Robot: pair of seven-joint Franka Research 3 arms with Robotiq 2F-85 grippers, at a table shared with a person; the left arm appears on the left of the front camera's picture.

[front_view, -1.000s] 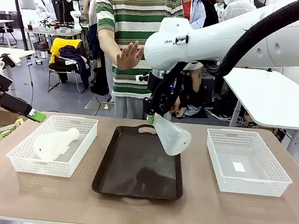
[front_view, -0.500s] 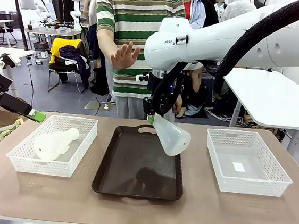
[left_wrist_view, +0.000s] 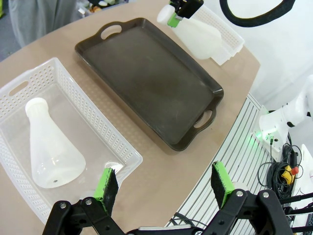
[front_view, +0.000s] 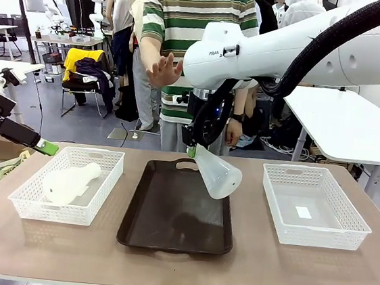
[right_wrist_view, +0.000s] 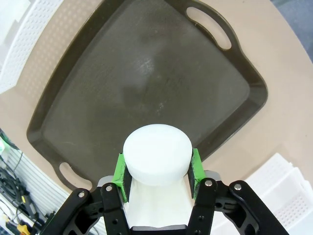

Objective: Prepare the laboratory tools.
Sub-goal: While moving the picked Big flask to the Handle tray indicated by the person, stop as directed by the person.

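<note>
Frosted flask (front_view: 218,175) hung tilted at the frame's centre, above the dark tray (front_view: 160,235), its neck pinched by the right gripper (front_view: 192,149). The second flask (front_view: 69,183) lay on its side in the basket (front_view: 25,208) at lower left, with the left gripper (front_view: 48,147) spread wide at the left edge. Neither flask had been set down upright, so most of the work apparently remained.

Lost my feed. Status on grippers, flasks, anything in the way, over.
Left gripper open, empty. Right gripper shut on one flask, tilted above the tray. Other flask lying in the left basket. Person's hand raised beyond the table.
</note>
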